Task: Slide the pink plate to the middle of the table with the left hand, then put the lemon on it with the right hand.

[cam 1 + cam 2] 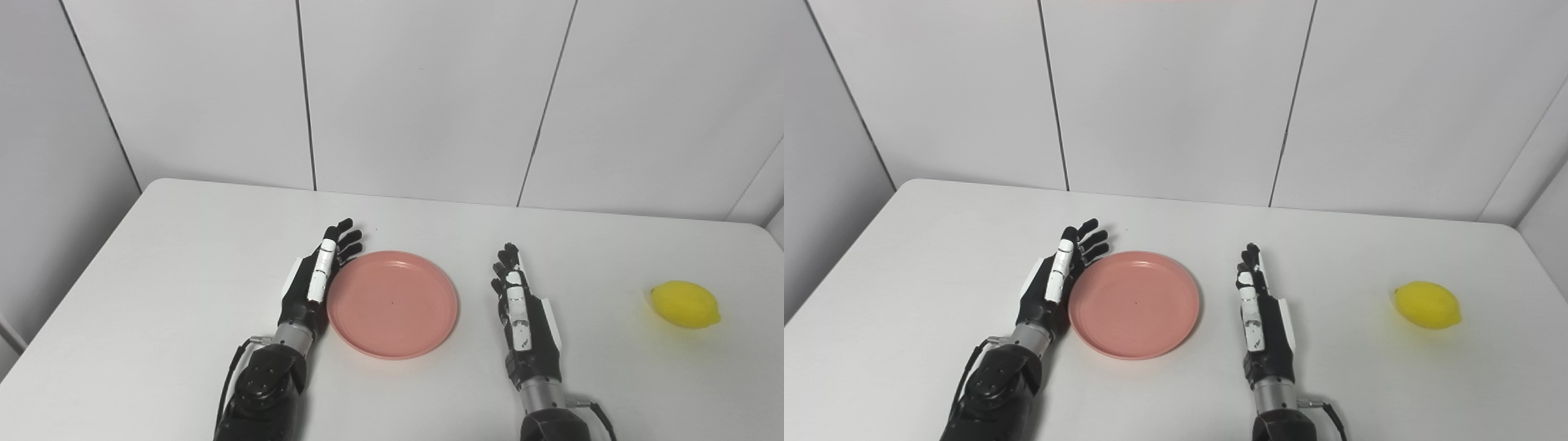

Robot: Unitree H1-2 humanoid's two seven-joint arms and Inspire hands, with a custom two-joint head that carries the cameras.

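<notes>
One round pink plate (392, 304), empty.

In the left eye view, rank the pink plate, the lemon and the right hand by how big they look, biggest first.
1. pink plate, clearly the largest.
2. right hand, long but narrow; it lies nearer the camera than the lemon, which may flatter it.
3. lemon, the smallest.

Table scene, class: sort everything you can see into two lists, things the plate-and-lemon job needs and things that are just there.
Needed for the job:
- pink plate, empty, near the table's middle
- lemon, far right on the table
- left hand, open, against the plate's left rim
- right hand, open, right of the plate

Just there:
- white table
- panelled wall
</notes>
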